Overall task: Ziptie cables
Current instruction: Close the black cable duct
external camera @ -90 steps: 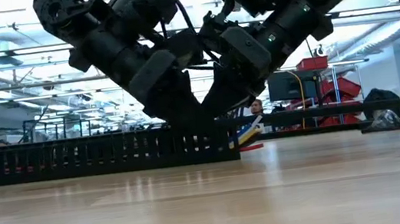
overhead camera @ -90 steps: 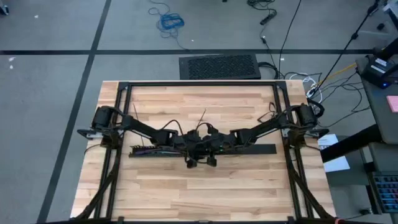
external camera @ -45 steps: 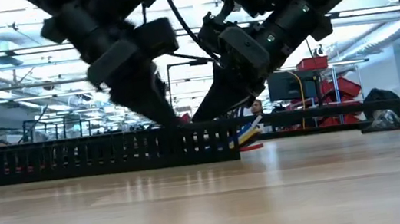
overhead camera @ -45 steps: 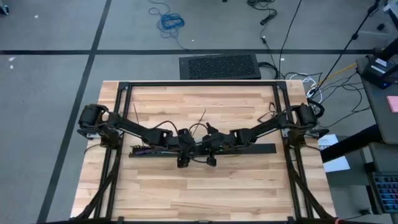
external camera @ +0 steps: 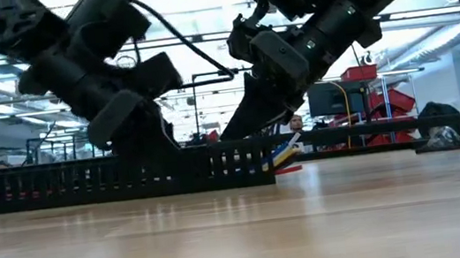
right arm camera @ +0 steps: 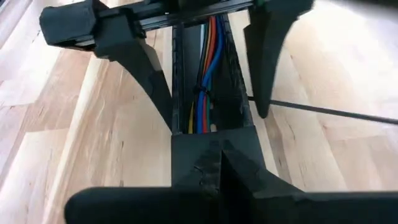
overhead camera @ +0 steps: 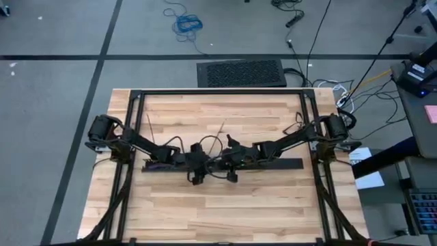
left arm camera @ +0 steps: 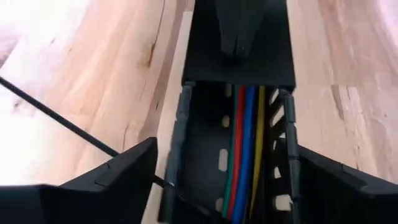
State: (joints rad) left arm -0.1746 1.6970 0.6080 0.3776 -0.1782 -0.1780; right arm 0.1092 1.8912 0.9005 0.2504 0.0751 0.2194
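A long black slotted bar (overhead camera: 273,164) lies left to right across the wooden table. The cables (left arm camera: 245,143), green, red, blue and yellow wires, lie along its open channel. My left gripper (left arm camera: 224,149) is open, one finger outside each channel wall; I cannot tell whether they touch it. My right gripper (right arm camera: 219,163) is shut on top of the bar's covered part (right arm camera: 211,146), just right of the left gripper (overhead camera: 196,172). One thin dark ziptie (left arm camera: 62,124) runs over the wood beside the bar, and another ziptie tail (right arm camera: 323,111) sticks out on its other side. My right gripper sets its shut fingertips (left arm camera: 238,37) on the top of the bar's cover (left arm camera: 205,62), next to where the open channel begins. The fingers slant down from the table's right, along the bar. The bar lies flat on the table.
Black frame rails (overhead camera: 218,93) border the table at its far, left and right sides. A black mat (overhead camera: 240,72) lies on the floor beyond the far edge, with a blue cable coil (overhead camera: 186,24) farther off. Bare wood (overhead camera: 218,212) stretches toward the near edge.
My left gripper has gone along the bar toward the table's left edge, away from my right gripper, staying low over the channel. The bar and wires have kept their place.
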